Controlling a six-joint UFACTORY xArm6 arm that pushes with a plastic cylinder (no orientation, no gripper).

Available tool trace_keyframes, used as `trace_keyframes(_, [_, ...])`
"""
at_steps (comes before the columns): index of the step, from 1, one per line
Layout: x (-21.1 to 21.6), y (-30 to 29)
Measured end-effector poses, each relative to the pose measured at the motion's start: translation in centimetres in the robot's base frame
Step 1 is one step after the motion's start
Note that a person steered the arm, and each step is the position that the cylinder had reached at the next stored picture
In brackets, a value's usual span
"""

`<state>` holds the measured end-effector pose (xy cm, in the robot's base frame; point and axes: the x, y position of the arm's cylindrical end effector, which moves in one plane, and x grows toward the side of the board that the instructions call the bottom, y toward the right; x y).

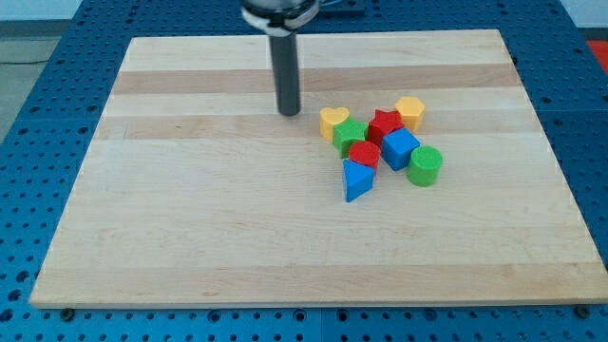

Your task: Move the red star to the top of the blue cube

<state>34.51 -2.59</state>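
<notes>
The red star (385, 123) lies in a tight cluster right of the board's middle. The blue cube (400, 148) sits just below and slightly right of the star, touching it. My tip (289, 113) rests on the board to the left of the cluster, about a block's width left of the yellow heart (333, 120) and well left of the red star.
The cluster also holds a yellow hexagon-like block (410, 112) above right of the star, a green block (350, 136), a red cylinder (364, 155), a blue triangle (357, 180) and a green cylinder (425, 165). The wooden board (190, 218) lies on a blue table.
</notes>
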Motion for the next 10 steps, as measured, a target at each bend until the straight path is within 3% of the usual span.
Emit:
trace_keyframes(2, [-1.7,6.9])
trace_keyframes(7, [10.9,11.5])
trace_keyframes(10, [13.0,15.0])
